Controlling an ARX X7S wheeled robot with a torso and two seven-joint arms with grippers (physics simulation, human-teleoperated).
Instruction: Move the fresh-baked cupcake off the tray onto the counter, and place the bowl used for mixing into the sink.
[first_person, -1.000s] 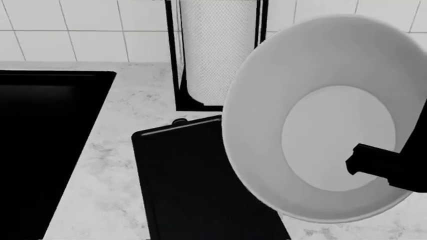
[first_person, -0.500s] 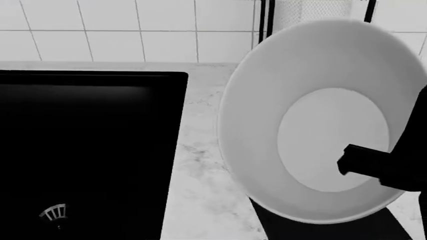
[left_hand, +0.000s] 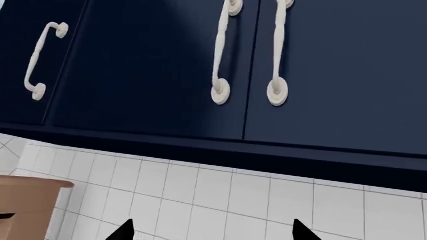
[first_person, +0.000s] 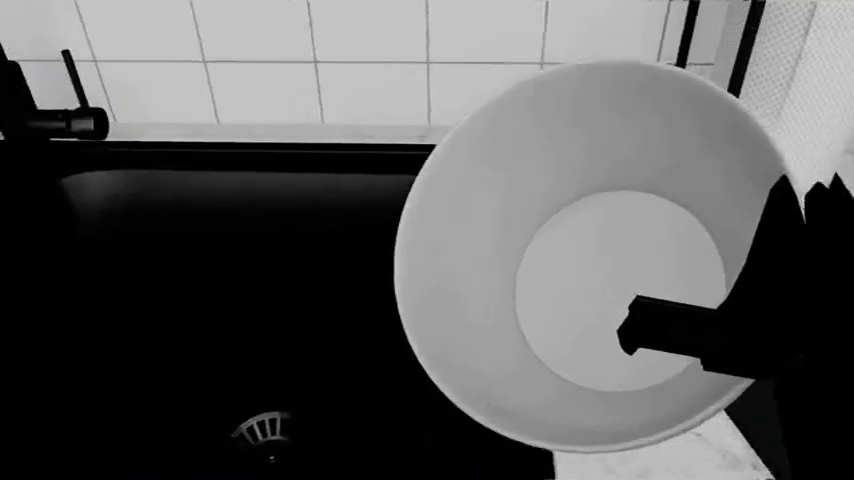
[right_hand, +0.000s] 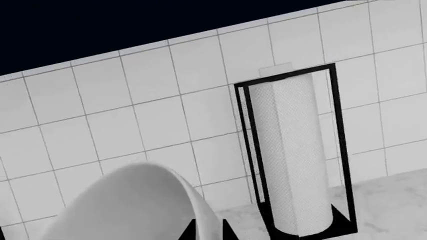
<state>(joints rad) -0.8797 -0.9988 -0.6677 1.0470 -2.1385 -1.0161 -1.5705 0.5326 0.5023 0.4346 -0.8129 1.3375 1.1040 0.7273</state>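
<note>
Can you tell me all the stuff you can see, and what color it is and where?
bowl: one, white, tipped up, held in the air over the sink's right side.
sink: one, black, silver drain at the bottom.
faucet: one, black, behind the sink.
paper-towel roll: one, white, in a black stand by the tiled wall.
counter: white marble.
cabinets: dark blue, cream handles, above the tiles.
right claw: black, pinching the bowl's rim.
left claw: black tips apart.

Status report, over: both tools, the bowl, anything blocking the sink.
Right tool shut on bowl rim, bowl tilted, held above sink. Left tool open, empty, aimed at wall cabinets. Basin below shows only its drain. Cupcake not in view.
</note>
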